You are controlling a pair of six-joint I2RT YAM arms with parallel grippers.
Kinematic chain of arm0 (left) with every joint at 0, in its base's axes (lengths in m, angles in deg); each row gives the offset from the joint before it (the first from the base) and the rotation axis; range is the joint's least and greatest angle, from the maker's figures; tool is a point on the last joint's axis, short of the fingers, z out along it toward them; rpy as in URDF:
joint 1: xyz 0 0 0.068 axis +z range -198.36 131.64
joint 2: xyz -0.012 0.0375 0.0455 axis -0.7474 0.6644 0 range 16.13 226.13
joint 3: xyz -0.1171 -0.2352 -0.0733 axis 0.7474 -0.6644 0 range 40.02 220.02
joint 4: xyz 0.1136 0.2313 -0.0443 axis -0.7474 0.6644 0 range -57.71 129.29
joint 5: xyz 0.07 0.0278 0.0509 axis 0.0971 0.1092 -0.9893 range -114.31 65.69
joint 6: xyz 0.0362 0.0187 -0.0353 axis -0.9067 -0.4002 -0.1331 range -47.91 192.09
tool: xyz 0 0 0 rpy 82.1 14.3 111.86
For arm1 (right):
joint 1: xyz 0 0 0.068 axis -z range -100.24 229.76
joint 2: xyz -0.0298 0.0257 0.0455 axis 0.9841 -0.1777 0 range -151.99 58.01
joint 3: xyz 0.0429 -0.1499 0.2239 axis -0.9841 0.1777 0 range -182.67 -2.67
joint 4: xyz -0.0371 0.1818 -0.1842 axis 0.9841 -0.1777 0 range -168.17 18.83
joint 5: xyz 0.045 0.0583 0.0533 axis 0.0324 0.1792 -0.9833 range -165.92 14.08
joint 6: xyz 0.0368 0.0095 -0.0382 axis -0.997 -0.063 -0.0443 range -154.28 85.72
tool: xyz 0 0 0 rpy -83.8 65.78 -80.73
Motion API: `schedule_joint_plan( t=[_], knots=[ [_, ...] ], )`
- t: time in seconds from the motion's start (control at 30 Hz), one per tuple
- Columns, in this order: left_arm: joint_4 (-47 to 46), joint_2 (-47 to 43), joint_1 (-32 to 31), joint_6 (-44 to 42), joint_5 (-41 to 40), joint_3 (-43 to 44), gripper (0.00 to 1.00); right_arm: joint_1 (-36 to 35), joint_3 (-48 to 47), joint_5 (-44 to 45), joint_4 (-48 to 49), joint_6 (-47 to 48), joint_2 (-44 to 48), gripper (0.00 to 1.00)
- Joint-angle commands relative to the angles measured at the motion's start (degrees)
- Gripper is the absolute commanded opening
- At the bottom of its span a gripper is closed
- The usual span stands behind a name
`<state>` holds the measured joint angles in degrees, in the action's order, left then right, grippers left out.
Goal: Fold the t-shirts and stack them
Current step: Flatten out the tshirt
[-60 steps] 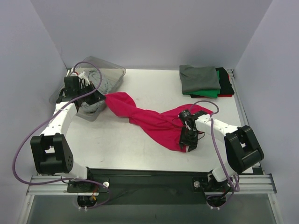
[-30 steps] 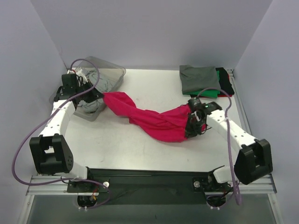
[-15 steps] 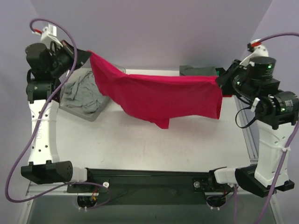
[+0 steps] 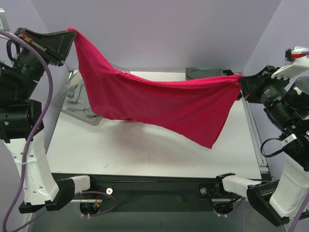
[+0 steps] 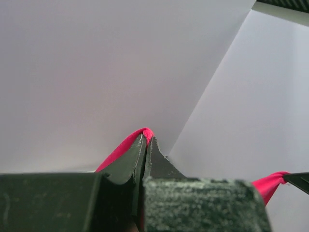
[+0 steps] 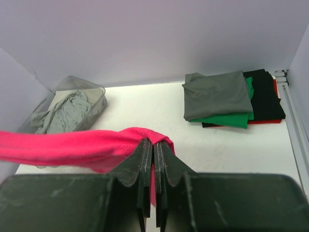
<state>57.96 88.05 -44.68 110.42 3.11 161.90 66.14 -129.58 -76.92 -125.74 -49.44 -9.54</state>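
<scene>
Clenching opposite edges of the magenta t-shirt [image 4: 159, 104], the left end effector [image 4: 70, 32] at upper left and the right end effector [image 4: 240, 81] at mid right have lifted it off the surface [image 4: 145, 150]; it now hangs spread between them, likely ready for laying flat before folding.

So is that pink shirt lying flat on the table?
No, the shirt hangs in midair, stretched between left claw and right claw.

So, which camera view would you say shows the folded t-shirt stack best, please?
The right wrist view: the folded stack is unobstructed, grey over green, black and red. In the top external view the magenta t-shirt hides most of it. The left wrist view misses it.
</scene>
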Motion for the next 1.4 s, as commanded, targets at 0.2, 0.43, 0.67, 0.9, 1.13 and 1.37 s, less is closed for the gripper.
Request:
schedule_joint_plan(
  t=[0.2,0.43,0.67,0.9,1.13,1.37],
  knots=[
    [-8.45,15.59,-5.16,4.74,5.10,-1.92,0.00,8.43,5.62,-6.71,10.35,0.92,-11.10,0.00],
    [-6.69,25.45,-8.43,3.60,5.01,5.89,0.00,17.23,4.83,-13.51,11.85,-1.98,-16.21,0.00],
    [-4.48,25.66,-8.78,3.68,5.28,13.91,0.00,19.43,2.72,-13.60,12.46,-1.54,-14.28,0.00],
    [-6.34,13.70,-8.60,-0.26,8.00,6.27,0.00,19.25,8.43,-12.45,17.20,0.21,-4.10,0.00],
    [-9.06,-3.78,-8.34,-6.33,6.25,-7.34,0.00,19.34,13.61,-10.70,21.95,1.71,6.98,0.00],
    [-4.58,-9.00,-9.66,-11.78,3.08,-0.45,0.00,19.34,15.47,-8.76,24.86,-0.31,13.76,0.00]
  ],
)
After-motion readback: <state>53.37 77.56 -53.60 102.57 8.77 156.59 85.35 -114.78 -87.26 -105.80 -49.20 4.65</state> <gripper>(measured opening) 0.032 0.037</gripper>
